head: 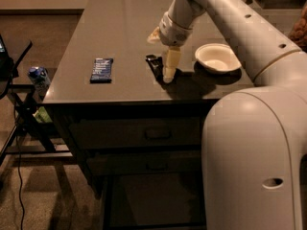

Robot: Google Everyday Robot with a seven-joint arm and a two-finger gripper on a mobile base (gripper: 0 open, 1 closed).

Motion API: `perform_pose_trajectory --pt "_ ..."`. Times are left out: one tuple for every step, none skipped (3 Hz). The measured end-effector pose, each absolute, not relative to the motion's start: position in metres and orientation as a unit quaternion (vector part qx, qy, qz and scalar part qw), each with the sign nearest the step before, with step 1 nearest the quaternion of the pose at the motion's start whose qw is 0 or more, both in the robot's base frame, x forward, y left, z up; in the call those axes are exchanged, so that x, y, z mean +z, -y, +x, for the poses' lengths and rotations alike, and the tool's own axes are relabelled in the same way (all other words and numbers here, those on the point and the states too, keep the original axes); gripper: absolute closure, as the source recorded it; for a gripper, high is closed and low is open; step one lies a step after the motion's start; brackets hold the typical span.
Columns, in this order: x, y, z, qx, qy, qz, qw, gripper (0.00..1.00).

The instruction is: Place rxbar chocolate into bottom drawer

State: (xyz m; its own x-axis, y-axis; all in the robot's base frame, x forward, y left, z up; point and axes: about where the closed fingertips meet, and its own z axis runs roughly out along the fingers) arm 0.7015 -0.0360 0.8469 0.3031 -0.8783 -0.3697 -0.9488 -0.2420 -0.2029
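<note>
1. The robot's white body (254, 162) fills the near right.
2. Left of it, the bottom drawer (153, 202) stands pulled out below the counter, its dark floor bare.
3. Above it, two handled drawers (158, 134) are closed.
4. On the counter (120, 28), near the front edge, the gripper (168, 76) points down with its tip at the surface. It is spread, not pinching.
5. The rxbar chocolate (153, 63) lies flat on the counter just left of the gripper tip. Contact cannot be told.
6. A blue bar (101, 70) lies well to the left.
7. A white bowl (218, 57) sits right of the gripper.
8. A can (38, 76) stands off the counter's left side.
</note>
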Motion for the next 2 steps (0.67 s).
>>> perform_pose_trajectory --pt "0.8336 0.0382 0.7032 0.099 -0.586 -0.781 0.192 0.00" --pt "0.8278 0.0384 0.7022 0.100 -0.587 -0.781 0.189 0.00"
